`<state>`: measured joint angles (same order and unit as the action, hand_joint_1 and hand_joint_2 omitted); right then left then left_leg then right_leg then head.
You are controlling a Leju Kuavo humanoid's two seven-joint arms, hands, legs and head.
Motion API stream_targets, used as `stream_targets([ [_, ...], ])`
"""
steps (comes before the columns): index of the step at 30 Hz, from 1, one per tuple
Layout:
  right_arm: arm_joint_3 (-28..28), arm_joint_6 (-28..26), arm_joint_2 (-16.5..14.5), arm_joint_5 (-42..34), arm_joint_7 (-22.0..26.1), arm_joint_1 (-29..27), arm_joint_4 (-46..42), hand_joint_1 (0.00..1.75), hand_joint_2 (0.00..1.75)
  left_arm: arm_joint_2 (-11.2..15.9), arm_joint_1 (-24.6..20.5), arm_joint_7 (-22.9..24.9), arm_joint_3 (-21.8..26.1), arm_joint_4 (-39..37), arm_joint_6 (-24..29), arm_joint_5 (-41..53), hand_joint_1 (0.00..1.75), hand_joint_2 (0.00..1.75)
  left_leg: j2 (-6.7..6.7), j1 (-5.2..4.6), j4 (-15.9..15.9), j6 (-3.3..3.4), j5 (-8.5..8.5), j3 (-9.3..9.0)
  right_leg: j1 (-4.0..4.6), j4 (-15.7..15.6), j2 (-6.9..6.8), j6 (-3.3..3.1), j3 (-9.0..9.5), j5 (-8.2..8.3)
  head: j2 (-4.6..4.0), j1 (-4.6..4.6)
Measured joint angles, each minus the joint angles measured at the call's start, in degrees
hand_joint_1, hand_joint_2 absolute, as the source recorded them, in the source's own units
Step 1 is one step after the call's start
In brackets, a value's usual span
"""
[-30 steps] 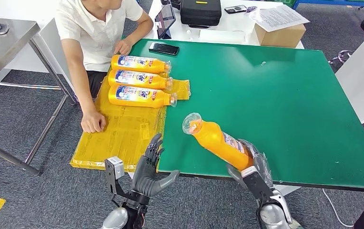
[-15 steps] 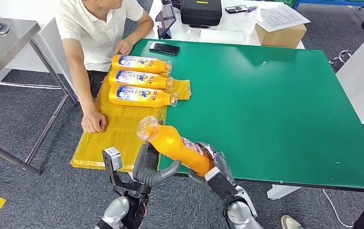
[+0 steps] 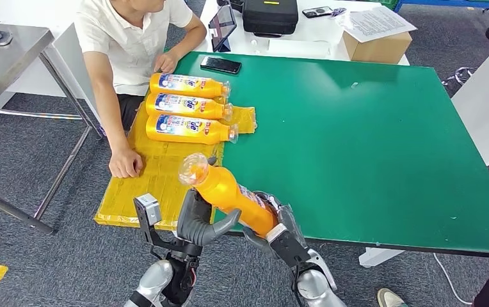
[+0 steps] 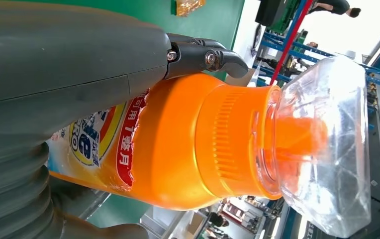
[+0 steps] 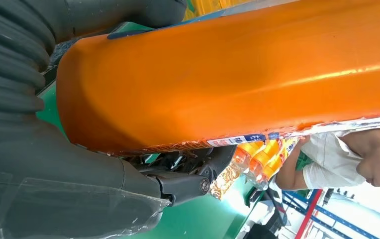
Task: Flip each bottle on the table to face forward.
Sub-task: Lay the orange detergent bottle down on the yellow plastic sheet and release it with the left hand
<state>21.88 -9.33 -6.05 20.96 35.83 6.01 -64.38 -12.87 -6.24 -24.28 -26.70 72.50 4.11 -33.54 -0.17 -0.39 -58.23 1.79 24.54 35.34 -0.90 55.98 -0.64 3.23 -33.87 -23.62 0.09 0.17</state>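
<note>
Orange bottle point(image 3: 232, 194) — clear-capped, label partly showing — tilted in right robot hand point(image 3: 279, 231).

Three bottles point(image 3: 187, 107) and a person's hand point(image 3: 125, 163) crowd the left; right seems open.

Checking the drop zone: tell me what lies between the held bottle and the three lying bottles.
Bare yellow mat in the head view, between the held bottle and the three bottles.

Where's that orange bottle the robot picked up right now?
In the head view the orange bottle is off the table, over its near edge, held between the left hand and right hand, beside the yellow mat.
</note>
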Motion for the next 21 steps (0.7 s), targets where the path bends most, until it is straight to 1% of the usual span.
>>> stream_targets([
  [2, 0.6, -0.5, -0.2, 0.0, 0.2, 0.3, 0.5, 1.75, 1.75, 0.0, -0.2, 0.3, 0.0, 0.0, 0.0, -0.8, 0.00, 1.75, 0.00, 0.00, 0.0, 0.00, 0.00, 0.00, 0.00, 0.0, 0.00, 0.00, 0.00, 0.00, 0.00, 0.00],
  [5, 2.1, -2.8, -0.7, 0.9, 0.5, 1.2, 1.7, 1.70, 1.75, -0.1, -0.8, 1.7, 0.0, -0.1, -0.1, -3.1, 0.02, 1.75, 0.00, 0.00, 0.0, 0.00, 0.00, 0.00, 0.00, 0.0, 0.00, 0.00, 0.00, 0.00, 0.00, -0.01],
  [9, 4.4, -5.5, -1.2, 1.9, 0.6, 2.8, 3.6, 1.56, 1.75, -0.3, -1.9, 4.1, -0.1, -0.6, -0.9, -6.5, 1.73, 1.75, 0.00, 0.00, 0.0, 0.00, -0.01, 0.00, 0.00, 0.0, 0.00, 0.00, -0.01, 0.00, 0.00, -0.01],
  [13, 5.9, -6.9, -1.4, 0.9, 0.8, 3.9, 5.5, 1.60, 1.75, -0.3, -3.0, 5.2, -0.7, -1.8, -1.4, -7.9, 1.75, 1.75, 0.00, 0.00, 0.0, 0.00, -0.01, 0.01, 0.00, 0.0, 0.00, 0.00, 0.00, 0.00, 0.00, 0.00],
  [16, 6.5, -7.8, -1.3, 1.0, 0.8, 4.4, 6.3, 1.60, 1.75, -0.3, -3.6, 5.6, -0.8, -2.9, -1.8, -8.3, 1.75, 1.75, 0.00, 0.00, 0.0, 0.00, -0.01, 0.02, 0.00, 0.0, 0.00, 0.00, -0.01, 0.00, 0.00, 0.00],
  [21, 7.2, -8.8, -1.3, 1.9, 0.7, 5.1, 7.8, 1.48, 1.75, -0.3, -4.7, 6.5, -1.0, -4.9, -3.5, -8.9, 1.75, 1.75, -0.01, 0.00, 0.0, 0.00, -0.01, 0.04, 0.00, 0.0, 0.00, 0.00, -0.02, 0.00, 0.00, 0.01],
])
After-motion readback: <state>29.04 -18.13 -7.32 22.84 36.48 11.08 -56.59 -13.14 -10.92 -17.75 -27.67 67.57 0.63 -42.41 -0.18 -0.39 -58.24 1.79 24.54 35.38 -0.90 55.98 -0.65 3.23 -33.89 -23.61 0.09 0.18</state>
